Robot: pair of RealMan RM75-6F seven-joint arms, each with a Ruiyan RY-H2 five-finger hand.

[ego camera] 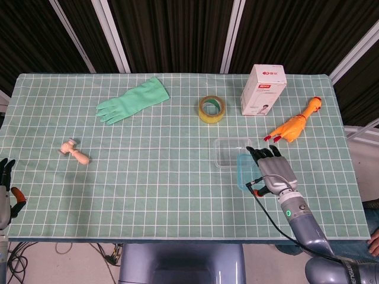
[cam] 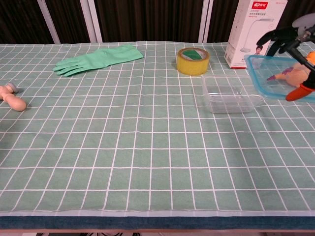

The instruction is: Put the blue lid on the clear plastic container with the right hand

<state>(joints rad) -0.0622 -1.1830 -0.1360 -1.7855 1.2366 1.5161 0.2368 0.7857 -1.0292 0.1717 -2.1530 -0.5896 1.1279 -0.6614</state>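
My right hand (ego camera: 273,172) holds the blue lid (ego camera: 244,170) up off the table, tilted. In the chest view the blue lid (cam: 275,76) hangs at the right edge, above and right of the clear plastic container (cam: 229,95), gripped by the right hand (cam: 294,37). The clear plastic container (ego camera: 230,151) sits on the cloth, with the lid overlapping its right side in the head view. My left hand (ego camera: 7,183) rests at the far left edge, off the table, fingers apart and holding nothing.
A yellow tape roll (ego camera: 211,109), a white box (ego camera: 262,89) and an orange rubber chicken (ego camera: 292,128) lie behind and beside the container. A green glove (ego camera: 131,100) and a small wooden toy (ego camera: 75,152) lie on the left half.
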